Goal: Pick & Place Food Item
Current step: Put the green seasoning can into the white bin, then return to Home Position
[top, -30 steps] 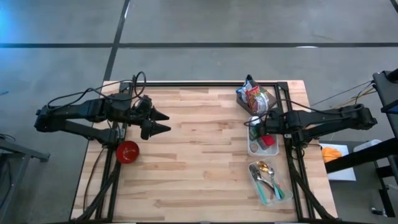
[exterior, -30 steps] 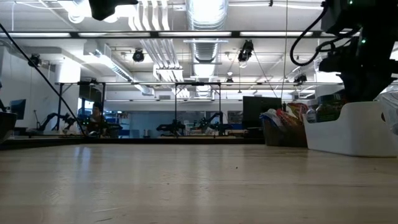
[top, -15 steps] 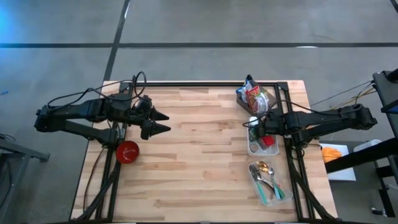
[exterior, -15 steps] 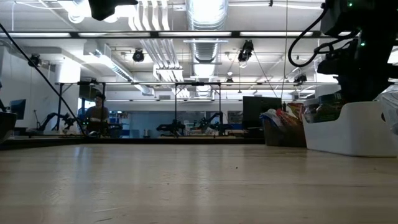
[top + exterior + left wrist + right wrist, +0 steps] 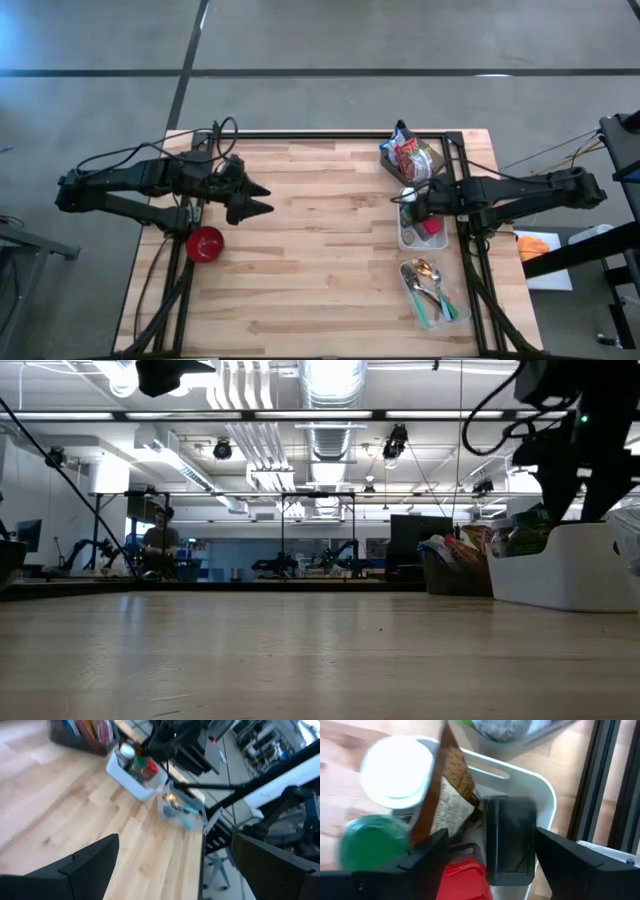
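Observation:
A white bin [image 5: 405,238] at the table's right holds a jar with a white lid [image 5: 395,770], a green lid [image 5: 370,845], a brown-and-beige packet [image 5: 449,795], a red item [image 5: 462,880] and a black block [image 5: 510,840]. My right gripper [image 5: 490,840] hangs over this bin, pointing down and open, its fingers on either side of the black block; I cannot tell whether they touch it. My left gripper [image 5: 268,198] hovers wide open above the table's left part, holding nothing. A red bowl [image 5: 205,243] sits on the table near it.
A dark basket of snack bags [image 5: 410,155] stands at the far right corner. A clear tray with spoons [image 5: 432,290] lies nearer than the bin. Bare wood [image 5: 330,230] stretches between the two arms. A person [image 5: 155,545] shows far back in the room.
My right gripper has opened over the white bin: in the low view its dark mass has split into two separate fingers. It has stayed in place above the bin.

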